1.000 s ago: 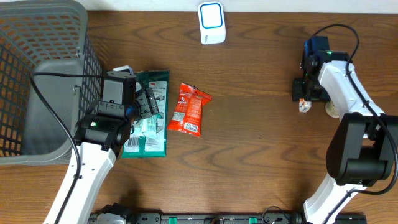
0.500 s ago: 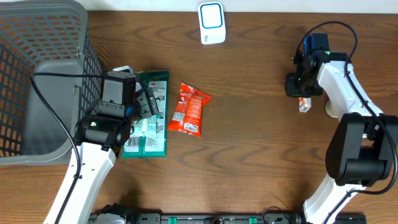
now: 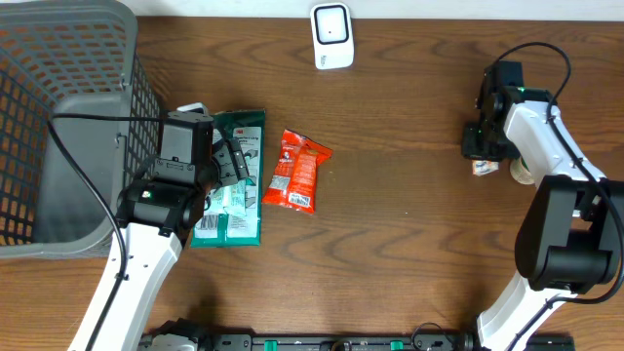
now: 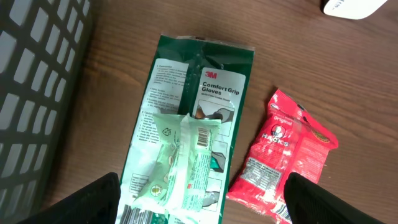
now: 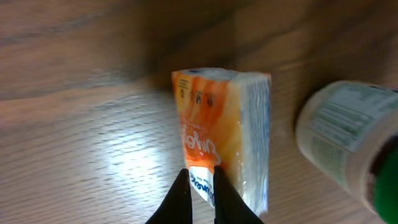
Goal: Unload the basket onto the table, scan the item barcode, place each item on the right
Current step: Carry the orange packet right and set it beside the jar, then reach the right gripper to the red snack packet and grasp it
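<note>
The grey basket (image 3: pixel 58 117) ran off the top and left of the overhead view, and my left arm covered its near corner. On the brown table (image 3: pixel 409 244), the green gloves pack (image 3: pixel 239 195) lay half under my left gripper (image 3: pixel 229 161). My left wrist view cut off the pack's lower end, with only my two released fingers (image 4: pixel 93 199) showing, spread wide above it and holding nothing. The red snack bag (image 3: pixel 295 172) lay just beside the gloves, whole from above but clipped at the bottom of the left wrist view. The white scanner (image 3: pixel 331 36) stood at the far edge, well apart from everything. The middle of the table between my two arms lay open, as did the wood in front of the scanner. Near the right edge, my right gripper (image 5: pixel 200 177) was clenched to a sliver on the near end of the orange pack (image 5: pixel 224 134), the item to scan. It seemed to nip the wrapper there. The print was too blurred to read and I could make out no barcode. A round labelled bottle (image 5: pixel 348 140) sat just beside the pack, cut off by the frame. Earlier, those right fingers had stood apart. The arm had then swung left and come back, and the pack had shifted slightly. My left side had not moved.
</note>
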Motion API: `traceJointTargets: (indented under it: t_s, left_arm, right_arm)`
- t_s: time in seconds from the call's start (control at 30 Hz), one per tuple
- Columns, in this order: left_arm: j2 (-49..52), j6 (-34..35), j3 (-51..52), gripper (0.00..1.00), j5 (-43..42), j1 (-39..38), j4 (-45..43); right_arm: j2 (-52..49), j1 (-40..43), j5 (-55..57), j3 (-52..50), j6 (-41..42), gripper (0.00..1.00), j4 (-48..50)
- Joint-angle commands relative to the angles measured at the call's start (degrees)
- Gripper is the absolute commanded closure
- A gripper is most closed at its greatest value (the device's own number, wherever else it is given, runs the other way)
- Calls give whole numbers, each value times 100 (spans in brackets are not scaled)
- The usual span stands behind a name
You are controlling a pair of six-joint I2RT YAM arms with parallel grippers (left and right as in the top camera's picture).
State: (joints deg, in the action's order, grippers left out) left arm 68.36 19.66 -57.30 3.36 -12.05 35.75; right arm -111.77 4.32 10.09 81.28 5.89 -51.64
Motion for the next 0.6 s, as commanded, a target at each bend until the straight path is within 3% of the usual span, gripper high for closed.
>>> traceJointTargets:
  t_s: [0.0,0.13,0.23,0.33,0.43,0.57]
  left_arm:
    - [-20,11,-111,16,11,20,-2]
    - [-20,11,-111,16,13,20,0]
    - [-20,11,-111,16,13,20,0]
    - [-20,11,-111,16,11,20,-2]
    - [-20,11,-111,16,13,20,0]
    - [-20,11,-111,16,13,20,0]
  right_arm:
    - [103,131,129,-33,181,91,-33]
    - [103,114,-673,-33,149,79,33]
    - [103,39,-1700,-33,-153,51,116]
    - [103,-144,-3346,-33,-538,40,223]
    - [103,-544,-4144,-33,-612,36,354]
    - [103,-1290,-4299,-35,72,38,697]
